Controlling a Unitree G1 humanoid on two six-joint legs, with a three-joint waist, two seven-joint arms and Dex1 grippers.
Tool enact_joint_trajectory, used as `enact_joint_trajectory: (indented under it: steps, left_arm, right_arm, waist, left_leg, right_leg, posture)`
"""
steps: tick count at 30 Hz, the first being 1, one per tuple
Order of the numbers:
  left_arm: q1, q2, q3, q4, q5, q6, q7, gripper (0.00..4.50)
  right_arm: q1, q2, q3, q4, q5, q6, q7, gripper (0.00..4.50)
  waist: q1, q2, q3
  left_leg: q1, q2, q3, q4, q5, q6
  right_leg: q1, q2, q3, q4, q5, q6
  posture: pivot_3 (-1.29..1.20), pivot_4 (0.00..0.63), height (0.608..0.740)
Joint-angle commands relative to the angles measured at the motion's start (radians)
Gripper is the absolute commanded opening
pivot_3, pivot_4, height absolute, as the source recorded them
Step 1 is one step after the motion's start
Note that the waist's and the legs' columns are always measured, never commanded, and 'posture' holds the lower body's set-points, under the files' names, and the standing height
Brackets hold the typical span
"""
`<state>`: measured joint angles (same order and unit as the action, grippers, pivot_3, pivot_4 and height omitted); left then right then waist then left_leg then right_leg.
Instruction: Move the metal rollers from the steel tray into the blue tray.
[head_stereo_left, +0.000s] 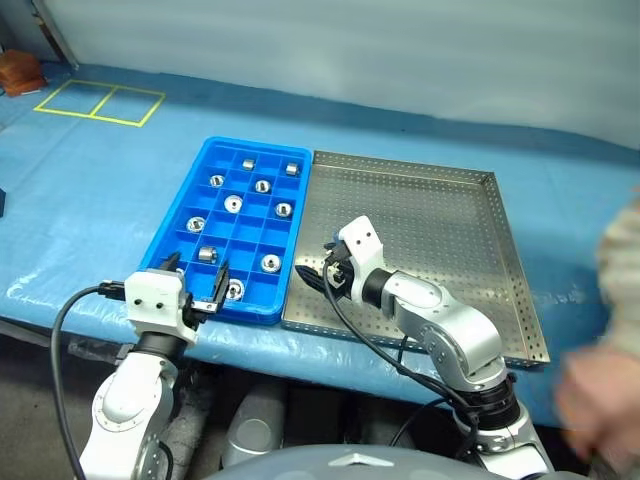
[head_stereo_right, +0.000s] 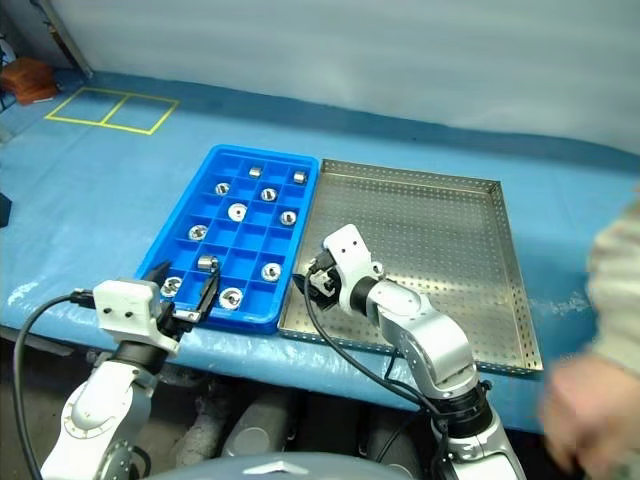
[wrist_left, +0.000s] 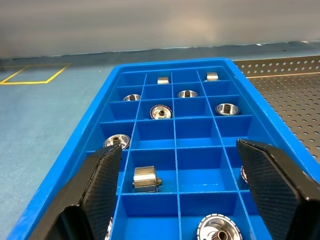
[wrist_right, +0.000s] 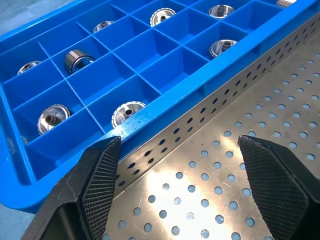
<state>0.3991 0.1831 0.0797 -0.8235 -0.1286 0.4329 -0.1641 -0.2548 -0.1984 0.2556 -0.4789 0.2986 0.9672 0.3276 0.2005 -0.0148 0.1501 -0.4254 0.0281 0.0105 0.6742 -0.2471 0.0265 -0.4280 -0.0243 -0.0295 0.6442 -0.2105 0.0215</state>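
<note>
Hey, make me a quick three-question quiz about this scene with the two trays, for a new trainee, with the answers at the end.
1. True or false: the steel tray still has rollers lying on it.
2. Which gripper hovers over the steel tray's perforated floor? A) left gripper B) right gripper C) neither
3. Fill in: the blue tray sits on the steel tray's ____ side, as seen from the head views.

Key:
1. False: its floor is bare; the rollers sit in the blue tray's compartments.
2. B: the right gripper is open above the perforated floor, by the blue tray's edge. The left gripper is open at the blue tray's near end.
3. Left, edges side by side.
</note>
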Motion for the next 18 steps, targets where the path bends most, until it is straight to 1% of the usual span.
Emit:
enact_joint_trajectory:
  steps: [1,6,14,18]
  left_arm:
    - [-0.039,0.01,0.018,-0.003,-0.014,-0.013,-0.007,3.99]
    - [-0.123,0.046,0.025,0.043,-0.026,-0.004,-0.038,3.99]
    - [-0.249,0.098,-0.007,0.142,-0.04,0.004,-0.098,3.99]
    - [-0.289,0.101,-0.041,0.168,-0.045,0.007,-0.117,3.99]
  right_arm:
    - [-0.03,0.004,-0.032,-0.02,-0.001,-0.033,-0.011,3.96]
    - [-0.023,-0.011,-0.083,-0.046,-0.009,-0.035,-0.037,3.96]
    - [0.048,-0.035,-0.167,-0.116,-0.037,-0.031,-0.112,3.96]
    - [0.065,-0.021,-0.189,-0.097,-0.058,-0.045,-0.155,3.96]
  waist:
    - [-0.004,0.0,0.0]
    - [-0.025,0.001,0.0]
    - [-0.106,0.001,0.0]
    - [-0.139,0.001,0.0]
  left_leg:
    - [0.0,0.0,0.0,0.0,0.0,0.0]
    - [0.0,0.0,-0.001,0.0,0.001,0.0]
    - [0.001,-0.001,0.0,0.001,0.001,0.0]
    - [0.003,-0.001,0.002,0.001,0.001,0.0]
  right_leg:
    - [0.0,0.0,0.0,0.0,0.0,0.0]
    - [0.001,0.0,0.0,0.0,0.0,0.0]
    - [0.001,0.0,0.001,0.001,0.001,0.0]
    - [0.002,0.0,0.003,0.002,0.001,0.0]
  posture:
    - [0.31,0.15,0.74]
    - [0.24,0.15,0.74]
    - [0.13,0.15,0.74]
    - [0.1,0.15,0.74]
